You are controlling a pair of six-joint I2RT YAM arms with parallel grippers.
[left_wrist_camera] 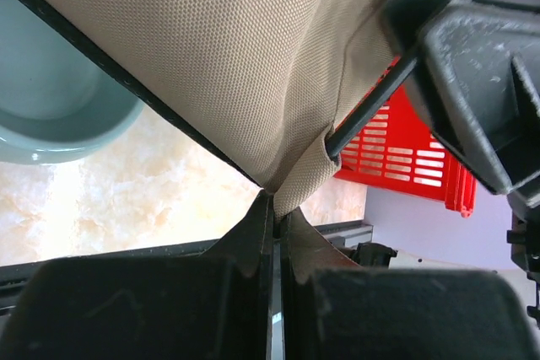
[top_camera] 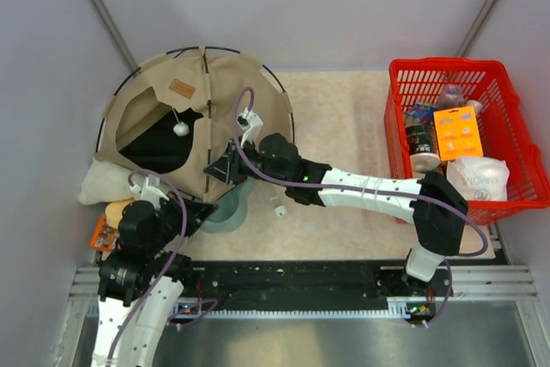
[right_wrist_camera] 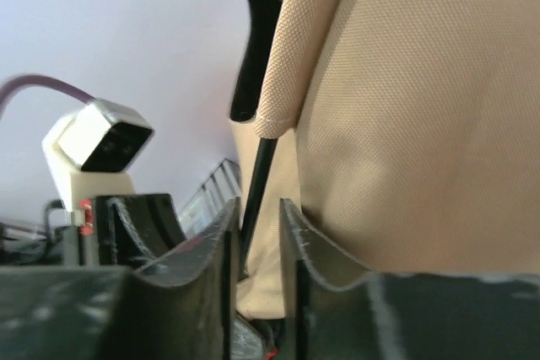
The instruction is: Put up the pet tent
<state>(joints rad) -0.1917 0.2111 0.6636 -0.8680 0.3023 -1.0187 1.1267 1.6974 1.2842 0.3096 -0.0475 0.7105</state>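
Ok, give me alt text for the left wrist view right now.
The left gripper is pinched shut on a corner of the tan fabric pet tent, which fills the upper frame. A thin black pole enters a fabric sleeve just above; a pale green bowl sits left, a red plastic basket right.

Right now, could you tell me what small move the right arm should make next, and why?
Probably close the right gripper on the black pole: its jaws stand apart around the pole, which runs into a sleeve of the pet tent, while the left gripper pinches its corner.
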